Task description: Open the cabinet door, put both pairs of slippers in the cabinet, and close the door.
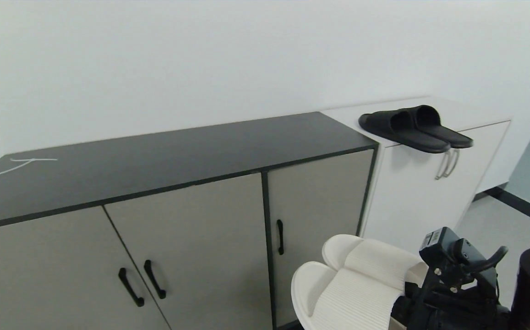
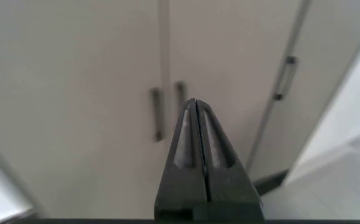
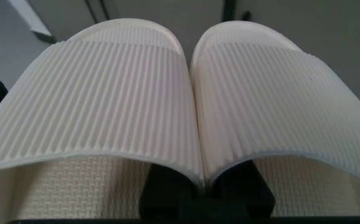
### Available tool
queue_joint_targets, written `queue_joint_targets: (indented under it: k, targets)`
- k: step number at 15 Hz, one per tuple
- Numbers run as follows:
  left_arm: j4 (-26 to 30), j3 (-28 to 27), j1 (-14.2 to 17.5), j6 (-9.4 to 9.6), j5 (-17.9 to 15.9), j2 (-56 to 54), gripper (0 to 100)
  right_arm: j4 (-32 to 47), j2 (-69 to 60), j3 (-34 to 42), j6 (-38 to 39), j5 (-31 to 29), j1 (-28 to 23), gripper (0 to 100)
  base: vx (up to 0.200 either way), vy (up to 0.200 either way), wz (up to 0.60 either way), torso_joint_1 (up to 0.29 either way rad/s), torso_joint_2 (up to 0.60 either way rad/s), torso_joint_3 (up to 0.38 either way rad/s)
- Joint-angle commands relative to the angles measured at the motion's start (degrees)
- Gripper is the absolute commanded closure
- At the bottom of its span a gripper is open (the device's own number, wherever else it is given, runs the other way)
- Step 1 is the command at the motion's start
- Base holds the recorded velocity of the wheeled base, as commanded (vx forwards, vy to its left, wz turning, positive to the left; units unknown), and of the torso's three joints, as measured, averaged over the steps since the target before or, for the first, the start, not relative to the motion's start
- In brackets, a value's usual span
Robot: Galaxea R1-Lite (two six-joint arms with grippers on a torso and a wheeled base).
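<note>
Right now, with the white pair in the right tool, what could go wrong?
1. The grey doors are all shut and the right tool holds the white slippers; a door swing could hit them.
2. The black slippers overhang the white cabinet's front edge; a bump might knock them off.

Pointing at closed cabinet doors [image 2: 74, 93], left gripper [image 2: 196, 104] with fingers pressed together; two dark handles [image 2: 157, 115] just beyond the tips (apparently not touching).
</note>
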Motion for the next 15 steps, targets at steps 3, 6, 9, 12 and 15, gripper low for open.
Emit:
queue_joint_targets:
  k: [3,6,9,12,15]
  targets:
    - [-0.01,0.0,0.0,-0.01,0.01,-0.01,100,0.02,0.09,-0.01,0.0,0.02,0.02,100,0.0,0.0,0.6,0.001,0.0,0.001]
    - [-0.01,0.0,0.0,-0.1,0.01,-0.01,100,0.02,0.0,0.08,0.08,0.02,0.02,100,0.0,0.0,0.0,0.0,0.0,0.0]
    - [-0.01,0.0,0.0,-0.1,0.01,0.08,100,0.02,0.0,0.08,0.08,0.02,0.02,100,0.0,0.0,0.0,0.0,0.0,0.0]
    - [-0.01,0.0,0.0,-0.1,0.01,0.08,100,-0.06,0.0,0.17,0.08,0.02,0.02,100,0.0,0.0,0.0,0.0,0.0,0.0]
    - [-0.01,0.0,0.0,-0.1,0.01,-0.01,100,-0.24,0.0,0.25,0.08,0.02,0.02,100,0.0,0.0,0.0,0.0,0.0,0.0]
